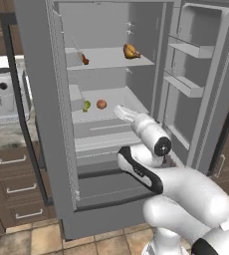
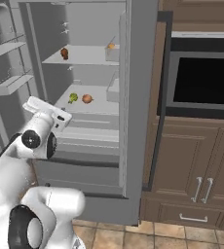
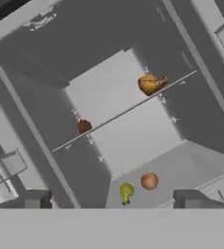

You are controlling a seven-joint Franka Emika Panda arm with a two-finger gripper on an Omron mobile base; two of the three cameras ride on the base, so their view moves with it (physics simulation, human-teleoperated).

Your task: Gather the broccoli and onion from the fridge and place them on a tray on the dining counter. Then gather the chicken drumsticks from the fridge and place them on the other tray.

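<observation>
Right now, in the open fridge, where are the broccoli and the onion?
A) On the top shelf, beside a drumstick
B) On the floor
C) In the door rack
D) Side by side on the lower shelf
D: the broccoli and the onion sit next to each other on the lower shelf of the fridge, with the drumsticks on the shelf above.

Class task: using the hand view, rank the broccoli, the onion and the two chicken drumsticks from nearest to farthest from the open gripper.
1. broccoli and onion, side by side on the lower shelf: too close to call.
2. The dark drumstick, upper shelf, left.
3. The golden drumstick, upper shelf, right, farthest from the gripper.
</observation>
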